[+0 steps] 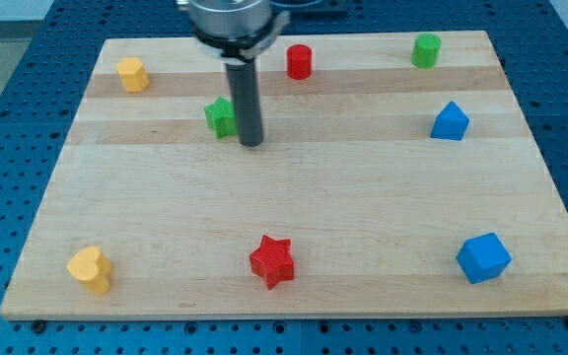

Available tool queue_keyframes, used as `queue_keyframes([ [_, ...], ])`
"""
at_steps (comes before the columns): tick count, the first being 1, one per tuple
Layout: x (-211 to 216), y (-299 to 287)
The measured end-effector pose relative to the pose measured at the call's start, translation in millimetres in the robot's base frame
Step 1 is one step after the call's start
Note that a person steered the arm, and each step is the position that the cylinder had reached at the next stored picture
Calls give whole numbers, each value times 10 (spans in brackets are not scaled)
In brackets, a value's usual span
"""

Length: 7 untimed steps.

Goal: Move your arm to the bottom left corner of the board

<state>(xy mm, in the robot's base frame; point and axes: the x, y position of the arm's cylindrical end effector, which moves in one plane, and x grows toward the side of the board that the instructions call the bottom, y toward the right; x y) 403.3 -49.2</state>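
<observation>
My tip (251, 142) rests on the wooden board (294, 286) in its upper middle-left part. It stands just right of a green star block (221, 116), close to it or touching. The board's bottom left corner holds a yellow heart block (90, 269), far down and left of the tip. A red star block (272, 260) lies at the bottom middle, well below the tip.
A yellow block (132, 74) sits at the top left. A red cylinder (299, 61) is at the top middle, a green cylinder (425, 49) at the top right. A blue triangular block (450, 121) is at the right, a blue cube (483, 257) at the bottom right.
</observation>
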Motion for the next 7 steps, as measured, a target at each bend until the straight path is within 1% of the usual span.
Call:
queue_keyframes([
  [1,1,-4],
  [2,93,-182],
  [3,731,-556],
  [4,1095,-994],
  [6,1160,-2092],
  [7,1353,-2536],
])
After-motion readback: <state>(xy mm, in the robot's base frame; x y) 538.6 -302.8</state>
